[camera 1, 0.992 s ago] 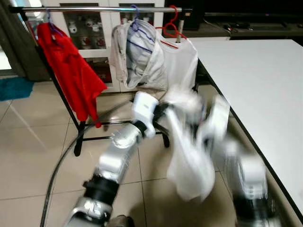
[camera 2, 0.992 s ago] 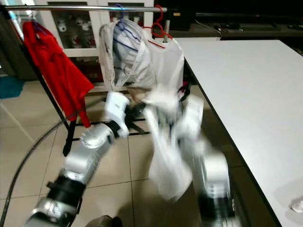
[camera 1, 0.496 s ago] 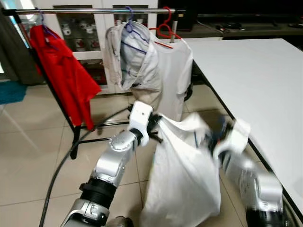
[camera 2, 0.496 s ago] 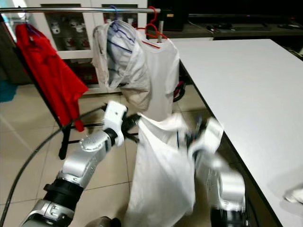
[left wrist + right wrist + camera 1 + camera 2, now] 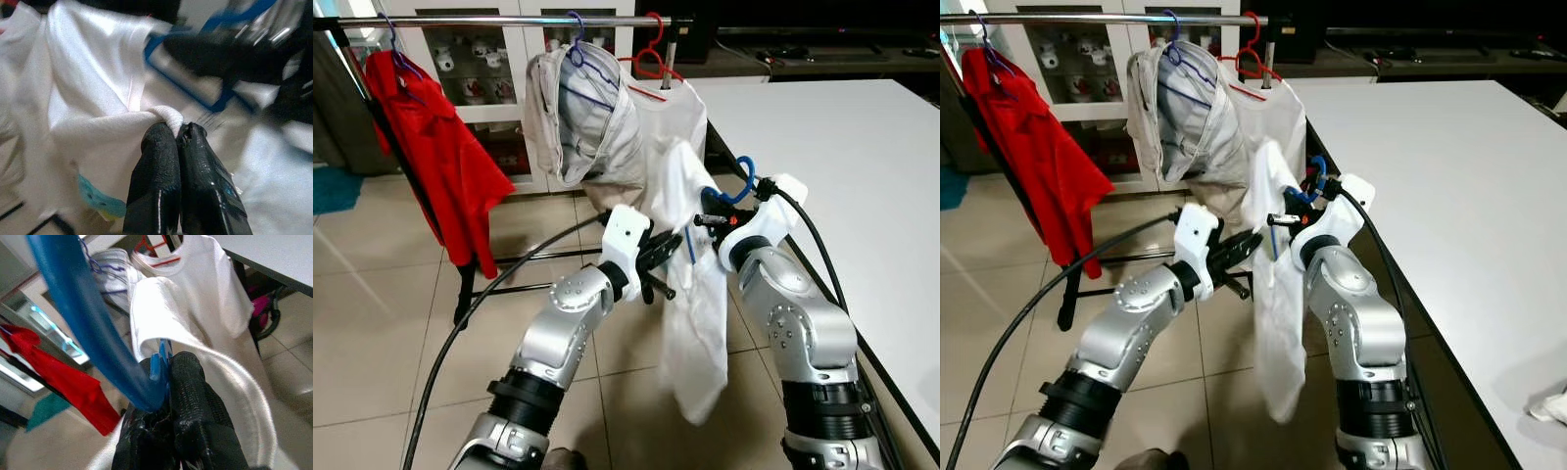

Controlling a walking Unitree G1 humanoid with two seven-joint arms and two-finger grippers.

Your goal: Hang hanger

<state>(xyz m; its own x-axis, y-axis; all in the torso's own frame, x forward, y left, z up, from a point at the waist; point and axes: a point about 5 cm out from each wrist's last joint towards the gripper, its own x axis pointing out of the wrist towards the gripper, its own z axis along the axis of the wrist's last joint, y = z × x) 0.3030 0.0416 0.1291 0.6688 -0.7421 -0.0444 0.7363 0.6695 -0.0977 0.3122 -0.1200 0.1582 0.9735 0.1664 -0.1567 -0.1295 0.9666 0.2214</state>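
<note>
A white t-shirt hangs on a blue hanger in front of me, below the clothes rail. My right gripper is shut on the blue hanger near its hook. My left gripper is shut on a fold of the white t-shirt at its shoulder. The shirt's lower part hangs loose between my arms.
On the rail hang a red shirt, a grey jacket on a purple hanger and a white shirt on a red hanger. A white table stands to the right. A black cable runs along my left arm to its gripper.
My right arm has risen and both arms have drawn together. The shirt, spread wide half a second ago, now hangs narrow on the blue hanger held higher near the rail's garments.
</note>
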